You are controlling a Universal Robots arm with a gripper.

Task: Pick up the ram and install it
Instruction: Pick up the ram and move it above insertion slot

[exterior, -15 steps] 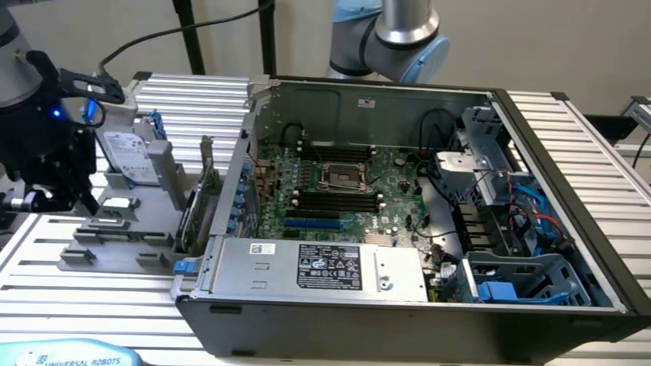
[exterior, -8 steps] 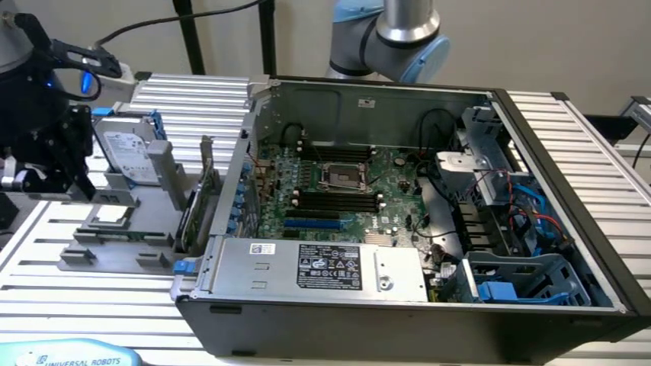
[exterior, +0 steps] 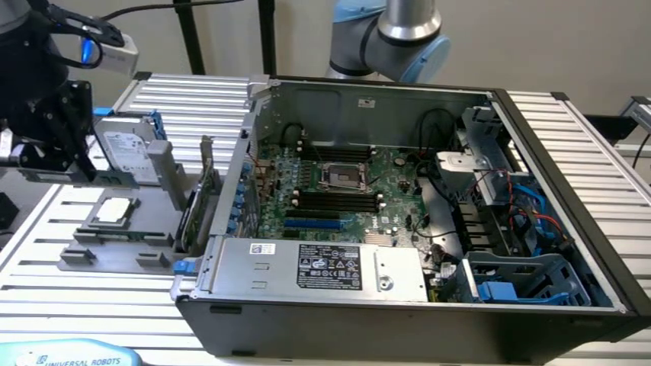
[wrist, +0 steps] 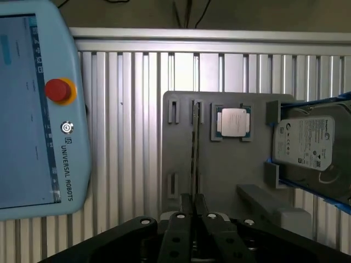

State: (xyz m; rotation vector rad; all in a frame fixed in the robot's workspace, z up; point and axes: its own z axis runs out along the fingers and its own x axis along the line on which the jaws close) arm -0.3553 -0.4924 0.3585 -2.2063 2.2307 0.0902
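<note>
**Ram gripped edge-on above the grey holder plate**

In the wrist view the ram (wrist: pixel 193 148) is seen from its thin edge, a flat, straight stick reduced to a dark line with a paler margin. It is clamped between the black fingers of the gripper (wrist: pixel 193 204). The jaws are drawn almost together, with only the board's thickness between them. The ram's long axis is laid parallel to the ribs of the slatted aluminium table (wrist: pixel 126 120). It is pointed away from the fingertips, across the matt grey holder plate (wrist: pixel 219 164) below, in line with two of the plate's raised slot brackets. Beside that line a square processor (wrist: pixel 232 121) with a dull metal lid is seated in a frame. A boxy hard drive (wrist: pixel 305 143) with a white label is set beyond it. In the exterior view the gripper is held over the plate at the exterior view's left, well apart from the open computer case (exterior: pixel 336 335) and its green motherboard (exterior: pixel 392 171).
</note>
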